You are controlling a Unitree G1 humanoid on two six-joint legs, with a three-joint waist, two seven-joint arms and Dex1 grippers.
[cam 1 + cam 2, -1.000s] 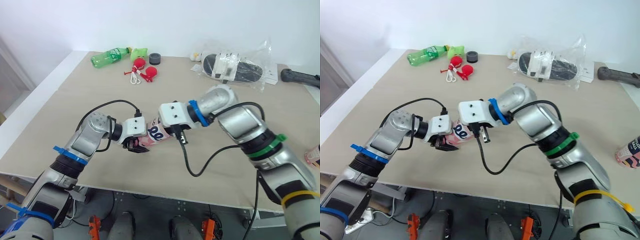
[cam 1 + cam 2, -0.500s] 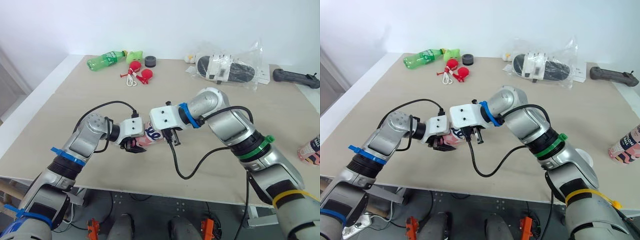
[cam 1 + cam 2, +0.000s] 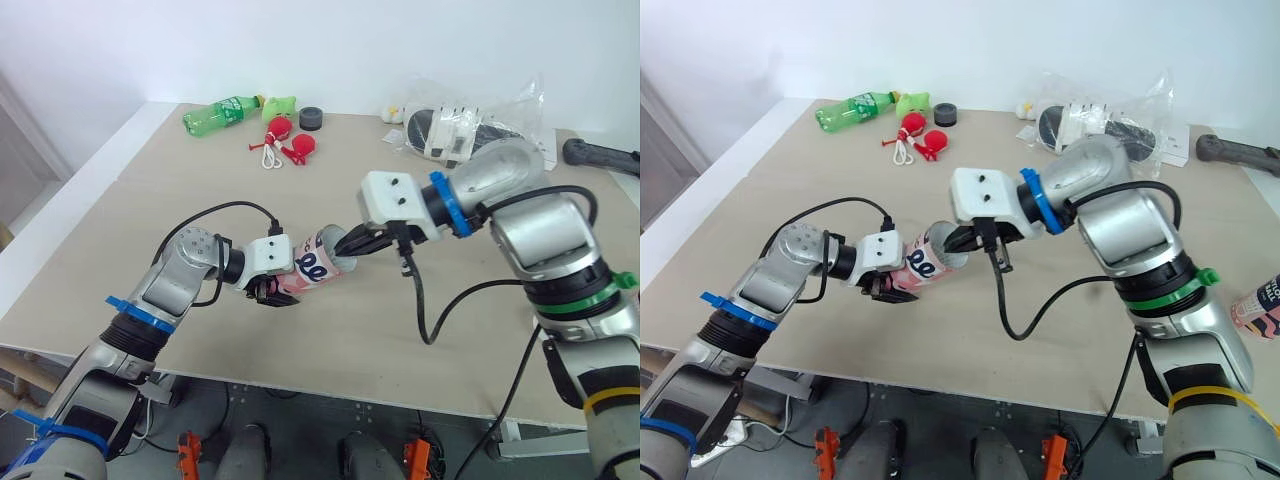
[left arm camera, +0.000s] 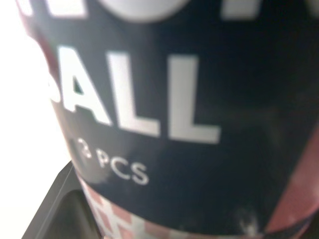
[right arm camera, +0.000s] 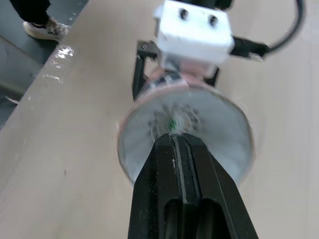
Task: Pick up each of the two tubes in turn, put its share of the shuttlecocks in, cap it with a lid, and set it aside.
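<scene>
left gripper (image 3: 268, 292) is clamping the tube (image 3: 312, 266) around its lower body, both fingers pressing on the pink-and-navy wall. the tube is hanging tilted just above the table (image 3: 150, 200), near the middle, with its open mouth pointing up and toward the right arm. in the left wrist view the navy label is sitting right against the camera, white lettering reading "3 pcs".

right gripper (image 3: 344, 249) is sitting with its two black fingers (image 5: 182, 164) pressed flat together, tips lying at the rim of the tube's mouth. in the right wrist view a shuttlecock (image 5: 174, 117) is showing inside the tube, white feathers with a small green spot at the middle, blurred.

a second tube (image 3: 1262, 302) is standing at the table's right edge, well apart from both arms. along the far side a green bottle (image 3: 220, 112), red items (image 3: 288, 142), a black ring (image 3: 311, 117) and a plastic bag (image 3: 470, 130) are lying.
</scene>
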